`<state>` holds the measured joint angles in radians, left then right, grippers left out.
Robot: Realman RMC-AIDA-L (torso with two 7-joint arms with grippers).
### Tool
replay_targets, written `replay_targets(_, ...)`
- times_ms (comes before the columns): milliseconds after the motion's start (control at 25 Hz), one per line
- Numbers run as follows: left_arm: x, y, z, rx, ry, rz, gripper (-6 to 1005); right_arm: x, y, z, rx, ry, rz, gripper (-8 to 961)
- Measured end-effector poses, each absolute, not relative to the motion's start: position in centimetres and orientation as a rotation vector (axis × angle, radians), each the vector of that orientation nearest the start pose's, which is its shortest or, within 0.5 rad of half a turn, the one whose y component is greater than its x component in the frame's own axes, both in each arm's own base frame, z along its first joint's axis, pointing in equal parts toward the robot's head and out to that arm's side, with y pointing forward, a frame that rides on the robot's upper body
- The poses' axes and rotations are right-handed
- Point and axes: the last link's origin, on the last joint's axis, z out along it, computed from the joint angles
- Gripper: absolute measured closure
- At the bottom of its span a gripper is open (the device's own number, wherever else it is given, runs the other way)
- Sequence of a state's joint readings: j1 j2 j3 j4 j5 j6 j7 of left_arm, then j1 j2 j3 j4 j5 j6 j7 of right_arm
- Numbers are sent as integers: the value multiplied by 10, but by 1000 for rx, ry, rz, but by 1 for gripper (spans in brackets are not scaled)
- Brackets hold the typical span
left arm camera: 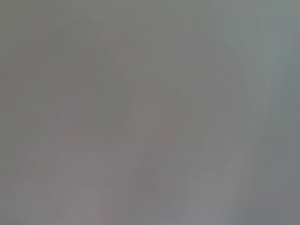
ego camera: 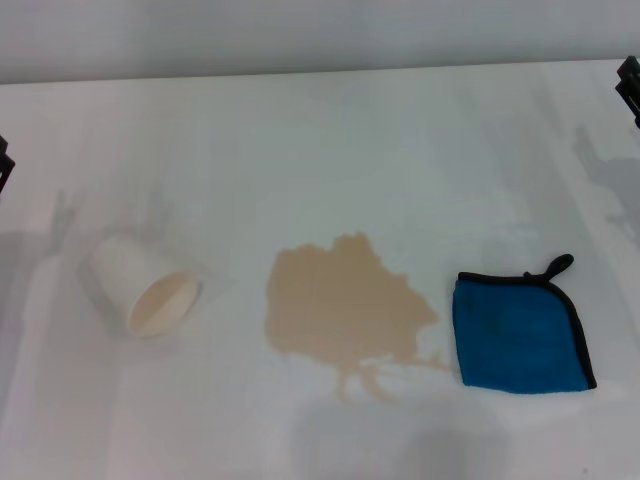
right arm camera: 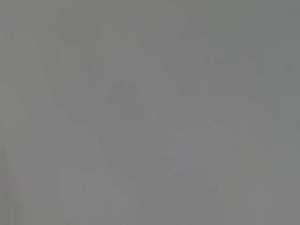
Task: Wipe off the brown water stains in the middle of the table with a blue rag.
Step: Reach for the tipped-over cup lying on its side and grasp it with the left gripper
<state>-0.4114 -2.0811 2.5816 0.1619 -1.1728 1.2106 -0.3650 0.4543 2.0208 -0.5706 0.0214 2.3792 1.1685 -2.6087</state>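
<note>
Barely any of my body shows. My left gripper (ego camera: 4, 165) is only a small black sliver at the left edge of the head view, angular, dark, matte, with a stepped outline. My right gripper (ego camera: 630, 90) is a black fragment at the right edge, same dark finish, blocky with a notched corner. No cables, screws or markings can be made out on either piece. Both wrist views show only flat grey blur, none of my own parts visible in them.
</note>
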Motion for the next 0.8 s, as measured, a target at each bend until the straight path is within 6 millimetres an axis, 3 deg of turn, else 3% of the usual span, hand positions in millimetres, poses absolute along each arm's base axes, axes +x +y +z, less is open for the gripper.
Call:
replay_targets(560,-325,323,-21,-1521,-766,-903,112,380,325,38,-1384,827,818,98)
replay_targets(800,-299,350,-18,-1724,-618,-917,111,378,326,38,-1374,850,850,98)
